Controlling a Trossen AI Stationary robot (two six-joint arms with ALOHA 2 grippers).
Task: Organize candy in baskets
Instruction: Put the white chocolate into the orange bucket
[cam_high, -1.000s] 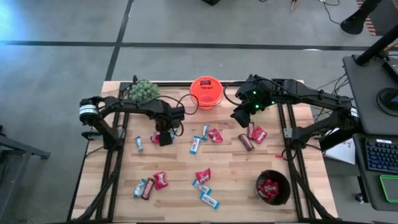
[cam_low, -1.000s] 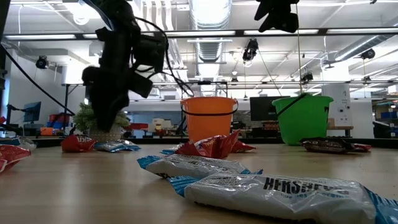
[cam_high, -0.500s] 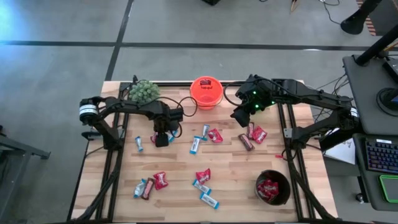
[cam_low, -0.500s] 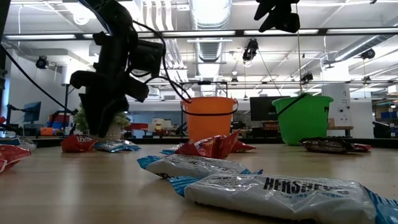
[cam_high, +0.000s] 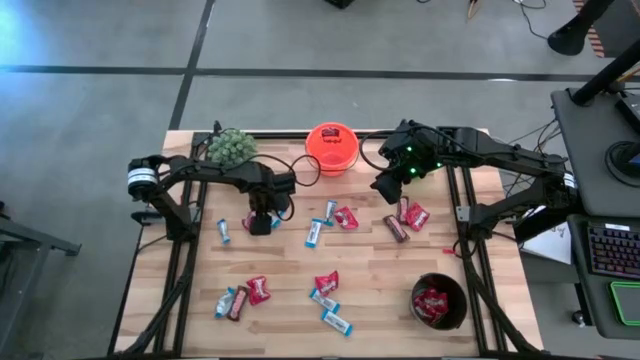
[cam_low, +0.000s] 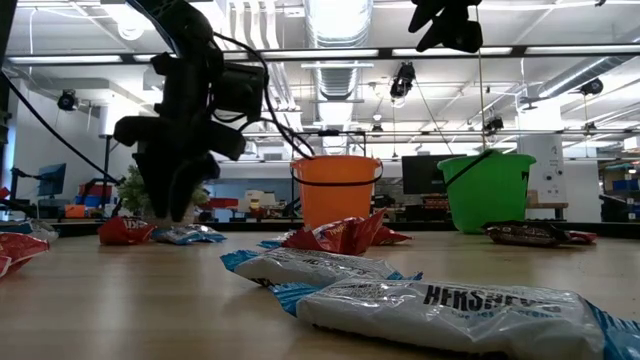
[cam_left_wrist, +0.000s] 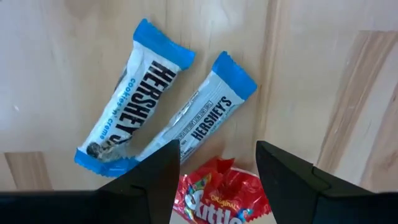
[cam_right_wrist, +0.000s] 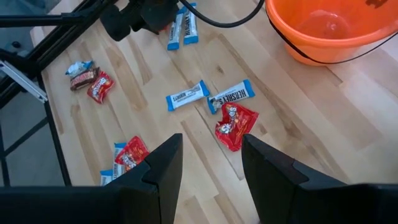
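While the right gripper (cam_high: 384, 190) waited spread beside the orange basket (cam_high: 332, 147), the left gripper (cam_left_wrist: 216, 163) hung spread over a red packet (cam_left_wrist: 221, 196).

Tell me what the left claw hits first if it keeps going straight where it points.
Most likely the red Skittles packet, which sits between the open fingers of the left claw on the table; two blue-and-white bars lie beside it.

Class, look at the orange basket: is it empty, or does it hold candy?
Empty: the right wrist view looks into the orange basket and shows only its bare bottom.
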